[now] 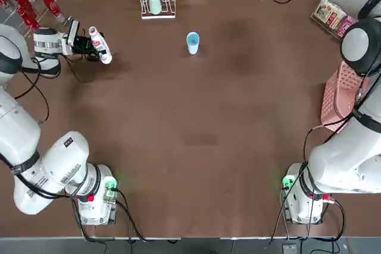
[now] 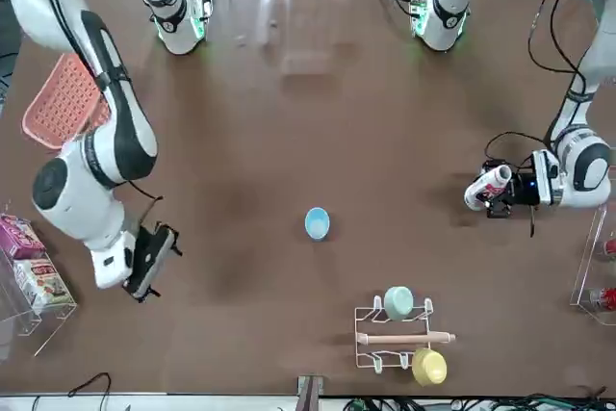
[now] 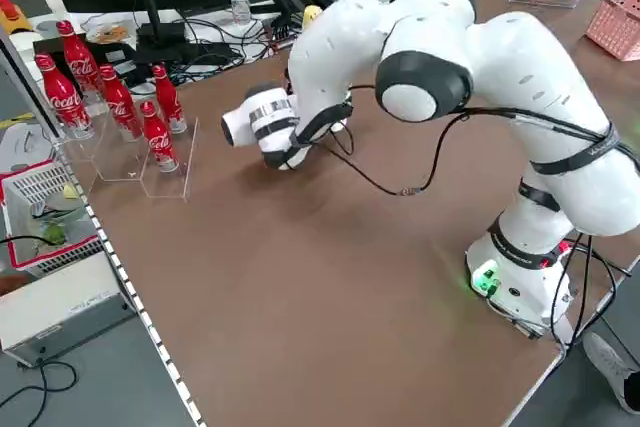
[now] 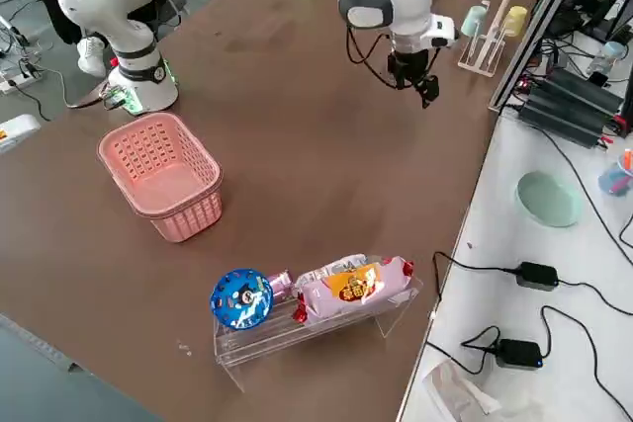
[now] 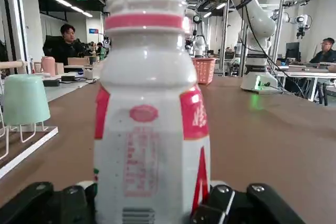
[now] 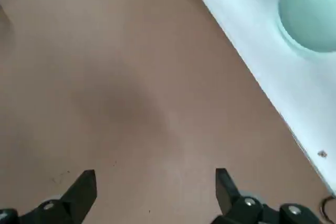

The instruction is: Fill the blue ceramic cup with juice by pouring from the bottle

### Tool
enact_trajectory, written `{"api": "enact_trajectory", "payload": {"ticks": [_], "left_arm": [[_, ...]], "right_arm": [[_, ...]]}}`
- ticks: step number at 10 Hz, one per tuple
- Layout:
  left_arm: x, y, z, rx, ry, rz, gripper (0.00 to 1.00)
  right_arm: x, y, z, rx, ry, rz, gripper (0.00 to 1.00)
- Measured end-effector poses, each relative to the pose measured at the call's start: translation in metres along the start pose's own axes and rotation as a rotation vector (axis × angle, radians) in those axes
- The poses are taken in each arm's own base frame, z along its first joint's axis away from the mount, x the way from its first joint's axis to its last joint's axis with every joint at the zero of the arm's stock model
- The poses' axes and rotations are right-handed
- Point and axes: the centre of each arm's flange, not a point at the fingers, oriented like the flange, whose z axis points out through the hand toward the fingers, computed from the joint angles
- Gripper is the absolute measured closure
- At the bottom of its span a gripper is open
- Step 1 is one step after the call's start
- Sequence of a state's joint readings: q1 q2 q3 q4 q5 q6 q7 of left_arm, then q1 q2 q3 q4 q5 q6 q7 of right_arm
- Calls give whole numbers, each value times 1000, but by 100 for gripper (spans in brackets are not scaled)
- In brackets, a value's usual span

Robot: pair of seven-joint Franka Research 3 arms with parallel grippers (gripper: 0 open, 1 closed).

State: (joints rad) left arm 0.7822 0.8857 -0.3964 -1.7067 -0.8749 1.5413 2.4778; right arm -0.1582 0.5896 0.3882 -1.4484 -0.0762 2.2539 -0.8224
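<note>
One white juice bottle, clamped in left gripper, tilted; light-blue cup lies toward the worktop's far edge; right gripper wide, empty, at far right corner.

Bright, even indoor light falls across the brown counter in the top view, leaving soft, faint dark patches and pale hazy glare on its surface. Small green lights glow at the bases of both robot arms. In the left wrist view, long white ceiling lights shine at the upper left, green light reflects on the counter, and white highlights sit on the glossy shoulder of a bottle, whose nearby surface and printed label look soft and slightly out of focus. The right wrist view shows a blurry shadow across the counter and a bright white strip beside it.
</note>
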Motion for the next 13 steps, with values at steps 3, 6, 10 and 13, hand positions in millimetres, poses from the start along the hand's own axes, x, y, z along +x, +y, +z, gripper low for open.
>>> {"api": "enact_trajectory", "payload": {"ticks": [3, 6, 10, 13], "left_arm": [[-14, 0, 3, 1, 18, 18, 59], [-24, 4, 5, -17, 12, 39, 59], [-31, 5, 6, -24, 8, 44, 59], [-33, 4, 2, -23, -1, 47, 59]], "right_arm": [[-8, 9, -5, -6, -12, 58, 0], [-4, 7, -9, -39, -51, 190, 0], [11, -7, -21, -51, -97, 425, 0], [6, -8, -41, -38, -148, 559, 0]]}}
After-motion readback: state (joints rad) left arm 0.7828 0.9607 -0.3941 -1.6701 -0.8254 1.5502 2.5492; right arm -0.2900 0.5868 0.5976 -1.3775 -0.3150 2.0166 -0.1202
